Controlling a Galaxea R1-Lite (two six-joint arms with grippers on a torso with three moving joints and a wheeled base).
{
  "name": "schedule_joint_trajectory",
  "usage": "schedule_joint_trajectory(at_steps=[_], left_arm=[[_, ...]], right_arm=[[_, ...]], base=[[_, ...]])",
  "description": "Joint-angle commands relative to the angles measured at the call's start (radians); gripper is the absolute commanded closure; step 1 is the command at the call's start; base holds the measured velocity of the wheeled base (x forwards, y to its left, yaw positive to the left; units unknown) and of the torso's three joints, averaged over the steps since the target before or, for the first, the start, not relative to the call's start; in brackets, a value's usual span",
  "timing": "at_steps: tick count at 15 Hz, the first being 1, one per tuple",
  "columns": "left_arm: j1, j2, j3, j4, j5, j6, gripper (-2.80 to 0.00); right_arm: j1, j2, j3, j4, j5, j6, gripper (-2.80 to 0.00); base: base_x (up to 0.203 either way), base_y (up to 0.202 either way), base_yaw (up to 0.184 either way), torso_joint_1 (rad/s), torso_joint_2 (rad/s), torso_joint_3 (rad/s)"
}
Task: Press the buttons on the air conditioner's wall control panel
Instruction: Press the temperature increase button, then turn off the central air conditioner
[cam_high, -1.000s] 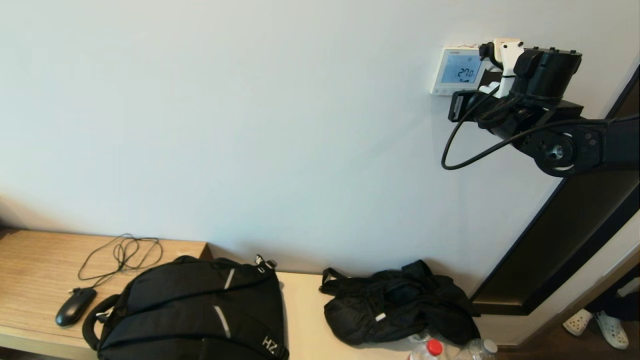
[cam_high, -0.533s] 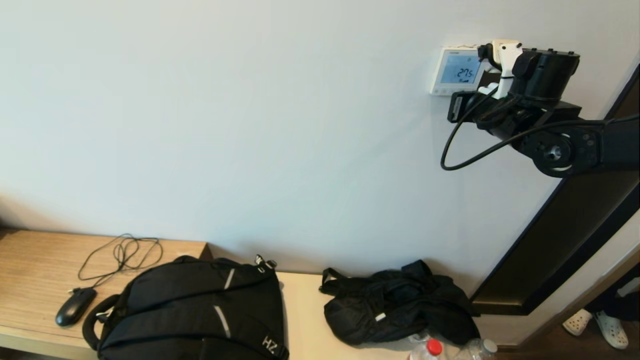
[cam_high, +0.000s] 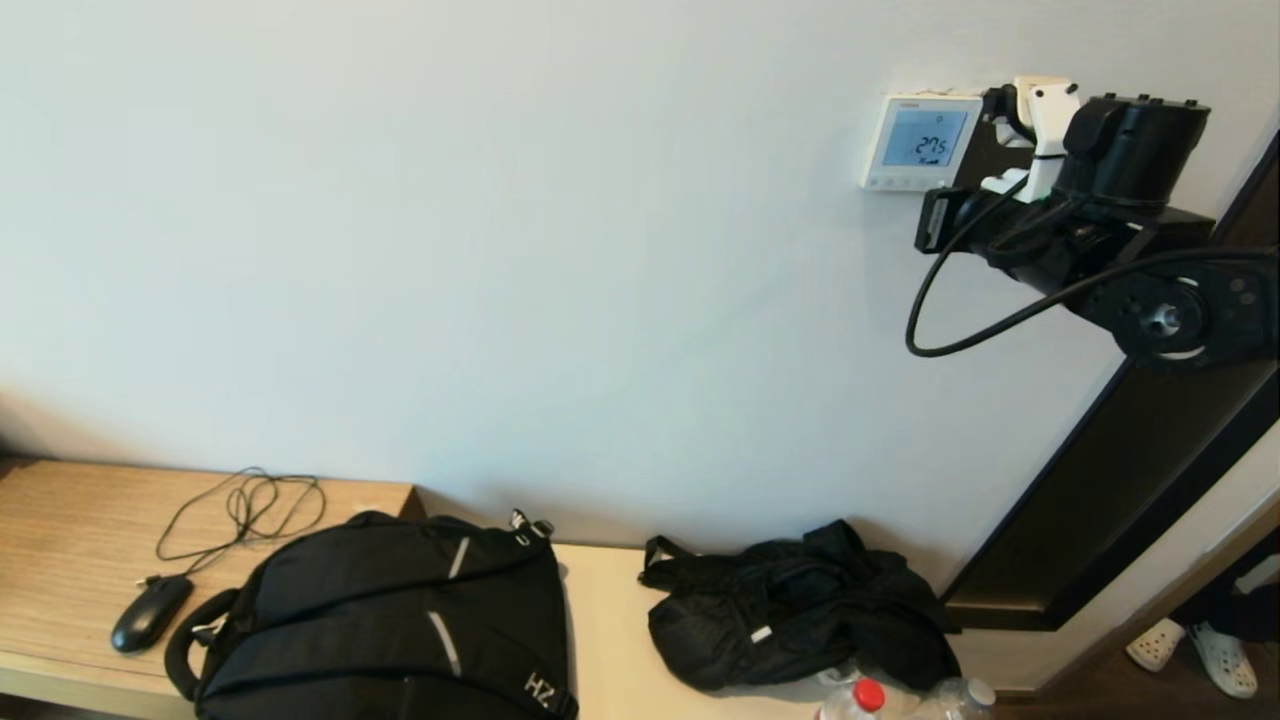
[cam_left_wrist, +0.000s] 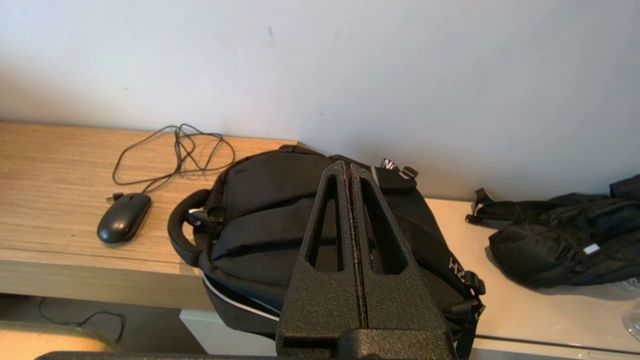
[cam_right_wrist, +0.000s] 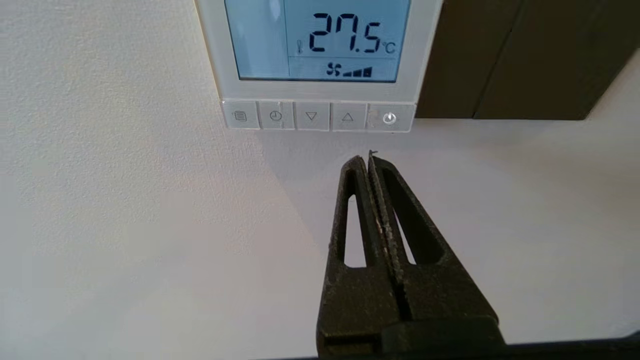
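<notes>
Right gripper (cam_right_wrist: 367, 157) pinched closed, empty, hanging off the wall at 6 o'clock of the buttons (cam_right_wrist: 318, 116).

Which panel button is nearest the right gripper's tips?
The power button, last in the row beside the dark plate. The shut right gripper sits just below it, between it and the up-arrow button.

Soft even daylight, bright white painted wall (cam_high: 500, 250). Backlit pale-blue thermostat screen (cam_right_wrist: 317, 40) glows, sharp digits. Faint shadow falls toward 8 o'clock, left of closed black right gripper (cam_right_wrist: 369, 156). No blur.
</notes>
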Motion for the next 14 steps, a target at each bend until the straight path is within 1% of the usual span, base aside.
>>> schedule_joint_trajectory(at_steps=[1,10,14], left_arm=[[0.0,0.0,0.0,0.0,0.0,0.0,0.0],[0.0,0.0,0.0,0.0,0.0,0.0,0.0],[0.0,0.0,0.0,0.0,0.0,0.0,0.0]], right_arm=[[-0.001,-0.088,0.079,-0.003,0.001,0.0,0.0],[-0.004,-0.336,0.423,-0.003,0.008,0.009,0.0],[0.0,-0.521,0.672,0.001,0.007,0.011,0.0]], base=[[0.0,0.0,0.0,0.0,0.0,0.0],[0.0,0.0,0.0,0.0,0.0,0.0],[0.0,0.0,0.0,0.0,0.0,0.0]])
